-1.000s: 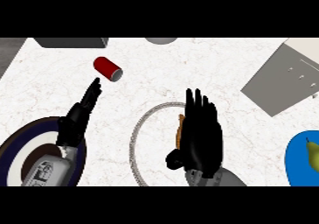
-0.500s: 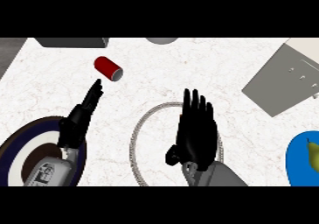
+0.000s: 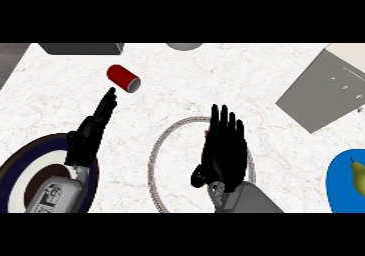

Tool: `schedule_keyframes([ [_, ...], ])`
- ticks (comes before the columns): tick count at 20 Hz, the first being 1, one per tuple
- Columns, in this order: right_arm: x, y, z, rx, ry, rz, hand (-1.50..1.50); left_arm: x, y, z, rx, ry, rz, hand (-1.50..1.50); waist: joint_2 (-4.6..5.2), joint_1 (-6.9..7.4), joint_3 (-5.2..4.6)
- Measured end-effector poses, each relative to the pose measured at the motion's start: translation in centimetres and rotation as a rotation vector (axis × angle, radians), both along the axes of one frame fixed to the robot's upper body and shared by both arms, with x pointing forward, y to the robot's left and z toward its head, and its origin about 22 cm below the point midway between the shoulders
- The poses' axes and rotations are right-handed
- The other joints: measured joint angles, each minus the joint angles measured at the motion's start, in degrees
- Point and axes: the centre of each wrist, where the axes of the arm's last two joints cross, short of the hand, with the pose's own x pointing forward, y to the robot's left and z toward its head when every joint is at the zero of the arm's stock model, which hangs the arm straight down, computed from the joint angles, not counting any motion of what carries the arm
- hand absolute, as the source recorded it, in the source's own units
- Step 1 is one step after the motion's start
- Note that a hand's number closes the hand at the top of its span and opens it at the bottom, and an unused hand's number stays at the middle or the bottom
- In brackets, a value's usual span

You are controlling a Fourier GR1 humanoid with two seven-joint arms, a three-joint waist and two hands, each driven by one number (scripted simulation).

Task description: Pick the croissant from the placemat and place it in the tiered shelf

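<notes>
Well, the croissant barely shows; only a thin brown sliver peeks out at the left edge of the right hand, on the round placemat whose pale woven rim rings the spot; everything else of the pastry is hidden beneath the palm; so it sits on the mat, not lifted as far as I can judge. The right hand lies spread directly above it, fingers straight and pointing away from the robot, thumb off to the left; that reads as a hand lined up over its target and not yet closed, which makes sense, because curling round a soft, crescent-shaped thing wants the palm centred first. Whether the fingertips touch the pastry or hover over it, I cannot tell from this steep angle.

Outward now; the left hand rests at the left, fingers straight and relaxed, holding nothing, above a dark-rimmed plate; it plays no part in the pick. Just beyond its fingertips lies a red can on its side, well apart from the mat. The grey tiered shelf stands at the upper right, tilted to the view, so the carry should go up and to the right; a blue plate with a pear sits near that path at the right edge, something to pass clear of.
</notes>
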Motion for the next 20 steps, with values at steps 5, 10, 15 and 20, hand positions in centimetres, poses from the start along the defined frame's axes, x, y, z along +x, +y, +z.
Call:
schedule_keyframes([
  [5, 0.6, 0.0, -0.5, -0.014, 0.02, -0.011, -1.5, -0.2, 0.1, -0.1, -0.006, 0.001, -0.004, 0.0, -0.02, 0.14, 0.0],
  [10, 0.3, 0.0, -1.5, -0.033, 0.036, -0.016, -1.5, -0.1, 0.4, -0.4, -0.002, 0.002, 0.001, 0.0, 0.01, -0.06, 0.01],
  [15, 0.7, -0.2, -2.3, -0.048, 0.047, -0.031, -1.5, 0.0, 0.2, 0.0, -0.008, 0.0, -0.005, 0.0, 0.02, -0.02, 0.02],
  [20, 1.1, -0.3, -3.4, -0.058, 0.074, -0.041, -1.5, 0.2, -0.1, 0.3, -0.012, -0.001, -0.004, 0.0, 0.07, 0.07, 0.03],
])
